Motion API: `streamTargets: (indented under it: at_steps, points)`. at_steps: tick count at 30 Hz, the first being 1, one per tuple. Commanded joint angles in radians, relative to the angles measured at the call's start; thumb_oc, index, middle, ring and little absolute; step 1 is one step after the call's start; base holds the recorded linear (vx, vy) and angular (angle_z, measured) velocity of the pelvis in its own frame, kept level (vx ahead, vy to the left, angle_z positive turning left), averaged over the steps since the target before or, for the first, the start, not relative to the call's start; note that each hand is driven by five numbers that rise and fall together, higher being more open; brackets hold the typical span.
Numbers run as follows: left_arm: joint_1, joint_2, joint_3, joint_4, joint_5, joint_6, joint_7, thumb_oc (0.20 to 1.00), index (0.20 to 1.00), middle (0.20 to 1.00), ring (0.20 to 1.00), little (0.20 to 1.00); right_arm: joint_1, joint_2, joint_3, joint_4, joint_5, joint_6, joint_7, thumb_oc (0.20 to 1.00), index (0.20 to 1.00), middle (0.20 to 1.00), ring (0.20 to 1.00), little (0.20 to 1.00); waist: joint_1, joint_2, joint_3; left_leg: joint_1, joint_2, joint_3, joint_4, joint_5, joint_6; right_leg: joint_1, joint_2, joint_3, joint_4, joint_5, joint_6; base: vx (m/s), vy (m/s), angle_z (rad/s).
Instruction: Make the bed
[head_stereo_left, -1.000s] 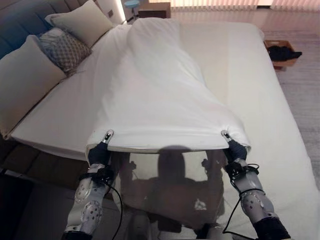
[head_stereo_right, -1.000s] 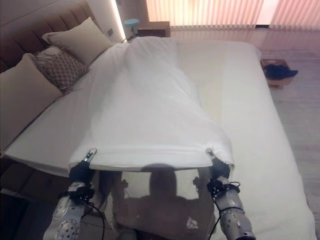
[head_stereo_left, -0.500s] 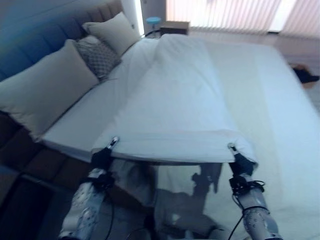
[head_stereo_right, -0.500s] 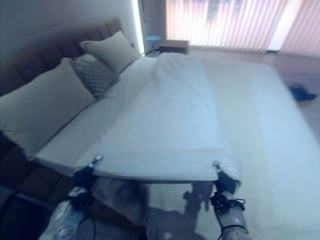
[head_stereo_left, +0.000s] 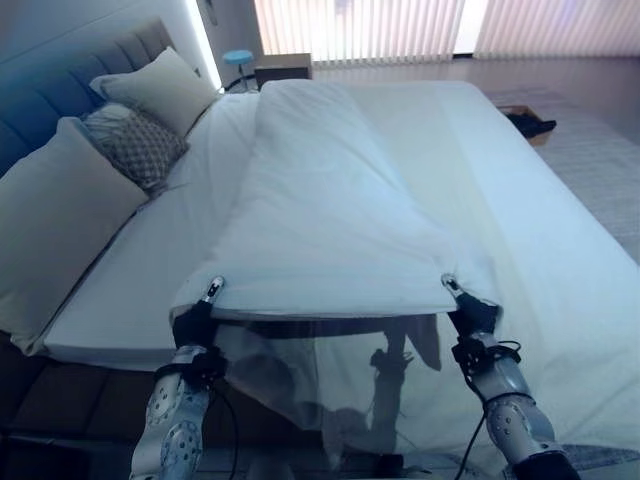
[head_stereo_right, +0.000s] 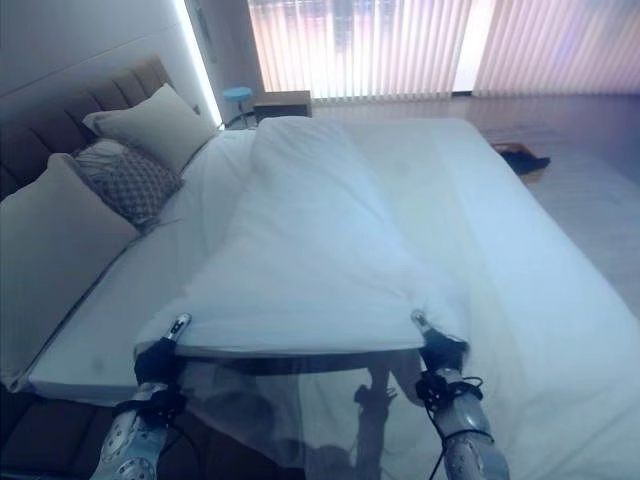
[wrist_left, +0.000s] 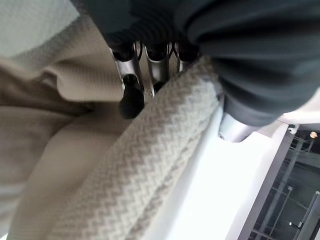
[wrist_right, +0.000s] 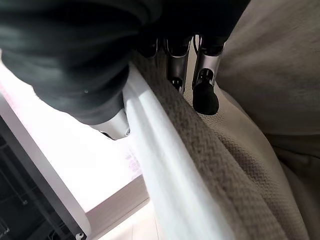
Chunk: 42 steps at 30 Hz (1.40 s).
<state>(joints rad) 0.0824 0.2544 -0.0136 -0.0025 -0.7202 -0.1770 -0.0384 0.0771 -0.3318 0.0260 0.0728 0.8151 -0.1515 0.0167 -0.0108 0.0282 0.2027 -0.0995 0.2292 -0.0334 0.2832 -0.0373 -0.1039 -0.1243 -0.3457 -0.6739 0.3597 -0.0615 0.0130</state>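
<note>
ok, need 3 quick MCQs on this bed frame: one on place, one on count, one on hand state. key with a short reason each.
1. Where are the pillows?
A. By the headboard, on the robot's left
B. On the floor
C. At the far right edge

2. How many pillows show on the bed?
A. One
B. Three
C. Five

3. What are the two hands doing?
A. Hanging open
B. Pressing flat on the mattress
C. Each shut on the blanket's near edge

Key: 1 A, the pillows lean against the headboard. 2 B, two plain and one patterned. 3 C, the left hand and right hand hold the blanket lifted between them.
</note>
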Motion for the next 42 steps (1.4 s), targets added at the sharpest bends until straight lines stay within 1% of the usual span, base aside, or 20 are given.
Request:
streamTargets:
  at_steps: [1,4,5,8,9,10,12,14,16,18,20,23,29,31,34,36,39,40,41,42]
  points:
    - [-0.012,0.170,0.278,-0.120,-0.017,-0.166,0.057,0.200,0.200,0.200,0.200,0.200,-0.001,-0.063,-0.241,0.006,0.031,-0.100,-0.064,0.200,0.200,0.200,0.200,0.200,0.035,-0.038,-0.067,0.104,-0.058,-0.004,-0.192,0.004,-0.030,0.038,-0.117,0.180,-0.032,0.138,0.178,0.00,0.548,1.26]
    - [-0.038,0.170,0.247,-0.110,0.003,-0.153,0.060,0.200,0.200,0.200,0.200,0.200,0.013,-0.024,-0.270,0.000,0.028,-0.111,-0.084,0.200,0.200,0.200,0.200,0.200,0.012,-0.062,-0.049,0.120,-0.148,0.000,-0.182,-0.054,0.020,0.078,-0.189,0.167,-0.042,0.260,0.211,0.01,0.457,1.25]
    - [-0.039,0.178,0.244,-0.105,0.030,-0.155,0.072,0.200,0.200,0.200,0.200,0.200,0.008,-0.015,-0.263,-0.002,0.012,-0.112,-0.088,0.200,0.200,0.200,0.200,0.200,0.005,-0.055,-0.044,0.130,-0.160,0.012,-0.176,-0.072,0.035,0.080,-0.196,0.159,-0.018,0.260,0.223,0.00,0.440,0.95]
    - [-0.028,0.177,0.252,-0.109,0.032,-0.157,0.073,0.200,0.200,0.200,0.200,0.200,-0.035,-0.005,-0.237,0.023,0.002,-0.114,-0.090,0.200,0.200,0.200,0.200,0.200,0.019,-0.041,-0.027,0.145,-0.195,0.097,-0.167,-0.059,0.083,0.070,-0.160,0.102,0.129,0.209,0.174,-0.05,0.477,0.20]
    - [-0.021,0.175,0.254,-0.113,0.033,-0.157,0.076,0.200,0.200,0.200,0.200,0.200,-0.044,-0.004,-0.223,0.021,0.003,-0.115,-0.085,0.200,0.200,0.200,0.200,0.200,0.021,-0.041,-0.021,0.155,-0.206,0.109,-0.176,-0.052,0.091,0.049,-0.101,0.120,0.151,0.190,0.168,-0.11,0.445,-0.23]
    - [-0.019,0.171,0.251,-0.110,0.039,-0.159,0.083,0.200,0.200,0.200,0.200,0.200,-0.055,-0.002,-0.206,0.019,0.004,-0.112,-0.075,0.200,0.200,0.200,0.200,0.200,0.026,-0.040,-0.015,0.163,-0.223,0.125,-0.189,-0.039,0.103,0.033,-0.054,0.079,0.169,0.181,0.171,-0.04,0.304,-0.51]
    - [-0.010,0.162,0.253,-0.113,0.046,-0.160,0.090,0.200,0.200,0.200,0.200,0.200,-0.067,-0.004,-0.184,0.023,0.002,-0.106,-0.063,0.200,0.200,0.200,0.200,0.200,0.039,-0.042,-0.024,0.186,-0.240,0.131,-0.219,-0.037,0.103,0.016,-0.010,0.044,0.127,0.149,0.180,-0.01,0.171,-0.95]
    - [0.003,0.146,0.256,-0.124,0.044,-0.155,0.089,0.200,0.200,0.200,0.200,0.200,-0.082,-0.007,-0.169,0.036,0.010,-0.103,-0.055,0.200,0.200,0.200,0.200,0.200,0.055,-0.046,-0.038,0.192,-0.231,0.150,-0.224,-0.051,0.086,0.027,0.026,0.020,0.032,0.113,0.159,-0.03,-0.019,-0.79]
    - [0.008,0.142,0.260,-0.128,0.041,-0.155,0.085,0.200,0.200,0.200,0.200,0.200,-0.083,-0.006,-0.166,0.036,0.013,-0.104,-0.053,0.200,0.200,0.200,0.200,0.200,0.057,-0.047,-0.041,0.184,-0.225,0.154,-0.205,-0.058,0.079,0.028,0.015,0.033,-0.013,0.123,0.159,-0.09,-0.068,-0.30]
    - [0.034,0.117,0.255,-0.130,0.018,-0.157,0.075,0.200,0.200,0.200,0.200,0.200,-0.091,-0.012,-0.151,0.041,0.013,-0.103,-0.049,0.200,0.200,0.200,0.200,0.200,0.046,-0.037,-0.040,0.164,-0.214,0.161,-0.195,-0.030,0.079,0.009,0.045,0.116,-0.044,0.144,0.138,-0.10,-0.044,-0.02]
    - [0.050,0.106,0.266,-0.125,0.030,-0.155,0.071,0.200,0.200,0.200,0.200,0.200,-0.092,-0.009,-0.150,0.042,0.009,-0.097,-0.045,0.200,0.200,0.200,0.200,0.200,0.062,-0.031,-0.044,0.179,-0.212,0.198,-0.207,-0.031,0.081,0.030,0.023,0.067,-0.068,0.159,0.146,0.02,-0.046,0.06]
    - [0.070,0.101,0.265,-0.134,0.025,-0.149,0.063,0.200,0.200,0.200,0.200,0.200,-0.081,-0.004,-0.133,0.058,0.008,-0.086,-0.041,0.200,0.200,0.200,0.200,0.200,0.064,-0.041,-0.056,0.164,-0.191,0.214,-0.204,-0.019,0.059,0.075,0.087,0.114,-0.156,0.122,0.132,-0.01,-0.151,-0.07]
    - [0.103,0.065,0.279,-0.130,0.021,-0.149,0.053,0.200,0.200,0.200,0.200,0.200,-0.065,-0.019,-0.120,0.085,0.008,-0.077,-0.025,0.200,0.200,0.200,0.200,0.200,0.094,-0.046,-0.048,0.107,-0.165,0.196,-0.086,-0.027,0.022,0.124,0.131,0.121,-0.236,0.071,0.091,-0.01,-0.115,-0.18]
    - [0.097,0.060,0.271,-0.123,0.021,-0.150,0.058,0.200,0.200,0.200,0.200,0.200,-0.067,-0.021,-0.114,0.099,0.004,-0.073,-0.027,0.200,0.200,0.200,0.200,0.200,0.097,-0.048,-0.040,0.097,-0.172,0.168,-0.071,-0.022,0.013,0.125,0.134,0.126,-0.237,0.073,0.088,-0.03,0.012,-0.24]
    - [0.108,0.066,0.256,-0.082,0.085,-0.132,0.072,0.200,0.200,0.200,0.200,0.200,-0.046,-0.011,-0.115,0.171,-0.005,-0.063,-0.034,0.200,0.200,0.200,0.200,0.200,0.072,-0.059,-0.043,0.107,-0.122,0.253,-0.118,-0.017,0.017,0.110,0.118,0.106,-0.228,0.084,0.101,-0.03,0.070,0.04]
    - [0.095,0.069,0.241,-0.032,0.067,-0.138,0.070,0.200,0.200,0.200,0.200,0.200,-0.041,-0.012,-0.112,0.201,-0.003,-0.052,-0.027,0.200,0.200,0.200,0.200,0.200,0.072,-0.056,-0.036,0.102,-0.145,0.224,-0.150,-0.008,0.023,0.082,0.107,0.114,-0.211,0.097,0.109,-0.05,0.143,0.08]
    - [0.062,0.096,0.204,0.062,0.068,-0.122,0.076,0.200,0.200,0.200,0.200,0.200,-0.048,-0.012,-0.108,0.286,-0.027,-0.028,-0.024,0.200,0.200,0.200,0.200,0.200,0.046,-0.057,0.031,0.092,-0.163,0.215,-0.191,-0.009,0.058,-0.041,0.048,0.134,-0.051,0.137,0.150,-0.15,0.163,0.05]
    - [0.034,0.115,0.179,0.123,0.068,-0.126,0.085,0.200,0.200,0.200,0.200,0.200,-0.087,-0.015,-0.086,0.342,-0.049,-0.016,-0.026,0.200,0.200,0.200,0.200,0.200,0.040,-0.063,0.094,0.065,-0.181,0.213,-0.184,-0.020,0.084,-0.134,0.018,0.197,0.026,0.198,0.193,-0.13,0.088,0.16]
    - [0.031,0.116,0.179,0.125,0.068,-0.127,0.084,0.200,0.200,0.200,0.200,0.200,-0.090,-0.015,-0.086,0.344,-0.049,-0.017,-0.025,0.200,0.200,0.200,0.200,0.200,0.042,-0.065,0.094,0.062,-0.183,0.216,-0.182,-0.021,0.085,-0.140,0.015,0.202,0.030,0.197,0.194,-0.27,0.033,0.00]
    - [-0.022,0.136,0.143,0.175,0.037,-0.135,0.081,0.200,0.200,0.200,0.200,0.200,-0.142,-0.024,-0.075,0.381,-0.033,-0.027,-0.039,0.200,0.200,0.200,0.200,0.200,0.042,-0.059,0.155,-0.014,-0.180,0.200,-0.135,-0.026,0.083,-0.199,0.012,0.275,-0.009,0.211,0.188,-0.23,-0.111,-0.08]
